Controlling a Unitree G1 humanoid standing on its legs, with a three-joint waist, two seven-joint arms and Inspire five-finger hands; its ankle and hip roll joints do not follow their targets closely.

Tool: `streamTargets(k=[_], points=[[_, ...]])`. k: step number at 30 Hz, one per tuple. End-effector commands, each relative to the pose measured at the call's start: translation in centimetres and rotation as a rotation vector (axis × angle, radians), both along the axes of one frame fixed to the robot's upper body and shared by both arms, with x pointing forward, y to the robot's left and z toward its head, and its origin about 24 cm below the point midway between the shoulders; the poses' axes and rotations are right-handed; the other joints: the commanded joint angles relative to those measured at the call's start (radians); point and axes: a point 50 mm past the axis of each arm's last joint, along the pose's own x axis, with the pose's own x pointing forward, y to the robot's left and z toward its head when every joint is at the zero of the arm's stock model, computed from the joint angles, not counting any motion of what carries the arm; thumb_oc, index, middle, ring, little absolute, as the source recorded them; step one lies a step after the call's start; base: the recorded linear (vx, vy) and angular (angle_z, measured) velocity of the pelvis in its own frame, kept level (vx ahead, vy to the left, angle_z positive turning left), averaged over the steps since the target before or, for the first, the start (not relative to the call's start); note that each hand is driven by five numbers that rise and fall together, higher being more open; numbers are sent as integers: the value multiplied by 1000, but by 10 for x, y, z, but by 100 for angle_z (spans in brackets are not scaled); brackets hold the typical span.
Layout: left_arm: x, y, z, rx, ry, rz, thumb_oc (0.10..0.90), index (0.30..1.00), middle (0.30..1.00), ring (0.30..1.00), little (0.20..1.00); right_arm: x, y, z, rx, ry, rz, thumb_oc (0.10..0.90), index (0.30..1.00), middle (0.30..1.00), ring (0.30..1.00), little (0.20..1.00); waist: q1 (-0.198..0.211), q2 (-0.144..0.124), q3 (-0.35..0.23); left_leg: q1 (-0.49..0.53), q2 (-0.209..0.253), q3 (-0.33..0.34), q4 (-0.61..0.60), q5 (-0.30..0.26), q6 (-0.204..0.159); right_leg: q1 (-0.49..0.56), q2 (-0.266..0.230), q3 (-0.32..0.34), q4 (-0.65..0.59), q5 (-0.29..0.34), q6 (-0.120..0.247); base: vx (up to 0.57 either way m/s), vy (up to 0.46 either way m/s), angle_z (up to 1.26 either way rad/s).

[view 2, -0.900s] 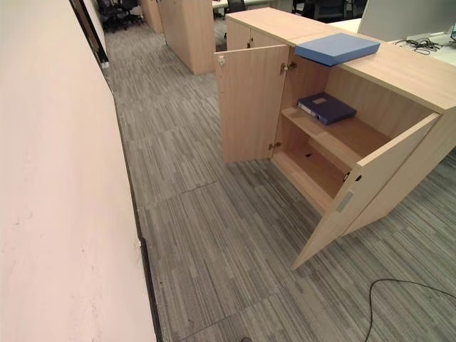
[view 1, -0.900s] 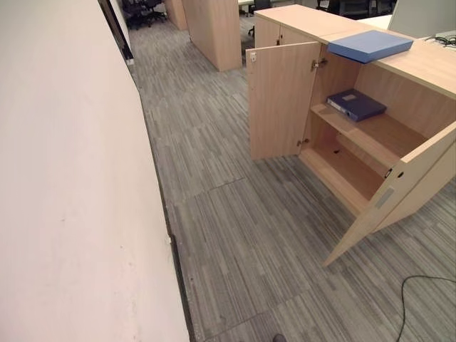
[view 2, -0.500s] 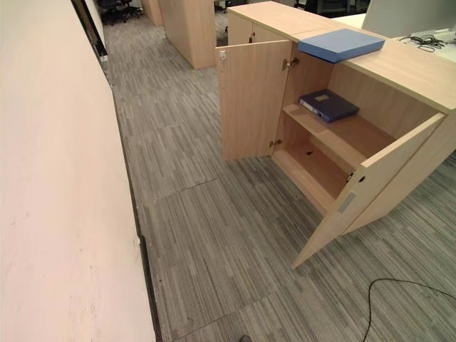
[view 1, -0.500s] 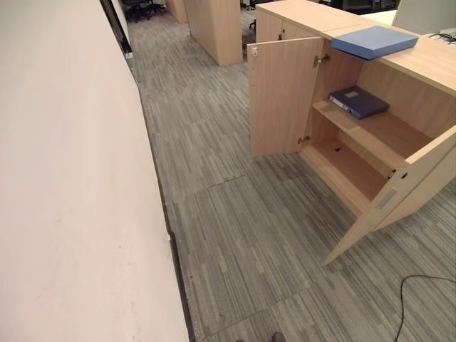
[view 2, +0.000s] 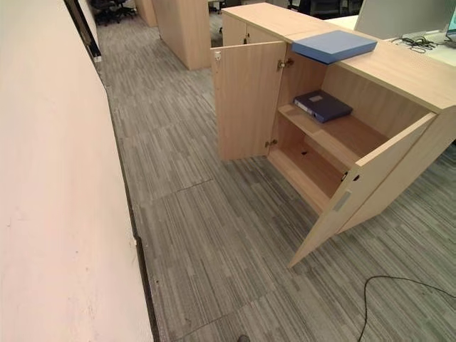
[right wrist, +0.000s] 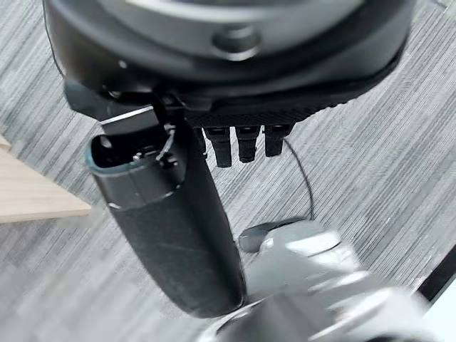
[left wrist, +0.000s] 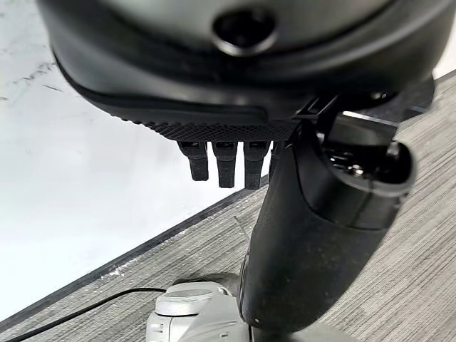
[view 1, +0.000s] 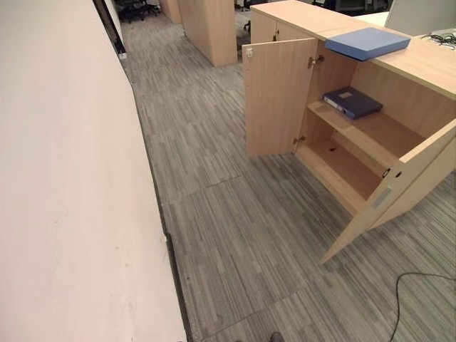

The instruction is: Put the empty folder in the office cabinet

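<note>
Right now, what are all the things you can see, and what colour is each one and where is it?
Cabinet: one, light wood, both doors open, on the right.
Light blue folder: one, lying flat on the cabinet's top.
Dark blue folder: one, lying flat on the upper shelf inside the cabinet.
Carpet: grey, striped, covering the floor.
Wall: pale, along the left side.
Other wooden cabinets: light wood, further back.
Office chairs: dark, far back by the wall.
Left hand: one, dark, fingers relaxed, holding nothing.
Right hand: one, dark, fingers relaxed, holding nothing.
</note>
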Motion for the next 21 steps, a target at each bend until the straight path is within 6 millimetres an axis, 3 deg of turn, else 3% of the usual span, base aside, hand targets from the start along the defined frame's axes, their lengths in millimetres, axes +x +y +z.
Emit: streamTargets(k=[1, 13, 21], points=[[-5, 10, 1, 15, 24, -16, 800, 900, 900, 900, 900, -4, -7, 2, -33, 39, 105, 800, 900, 900, 900, 900, -9, -48, -10, -42, -85, -65, -104, 57, -2, 135, 6, -29, -167, 49, 107, 0, 0, 0], [2, 7, 2, -67, -10, 5, 800, 900, 900, 900, 900, 15, -9, 5, -23, -37, 160, 800, 900, 900, 900, 900, -12, -46, -5, -42, -83, -68, -104, 53, -3, 134, 8, -31, -167, 47, 106, 2, -4, 2], [8, 8, 3, -93, -22, 28, 800, 900, 900, 900, 900, -4, -4, 1, 21, 61, 206, 800, 900, 900, 900, 900, -22, -54, 5, -40, -70, -65, -104, 36, 1, 129, 16, -30, -157, 35, 100, 38, -27, -2]])
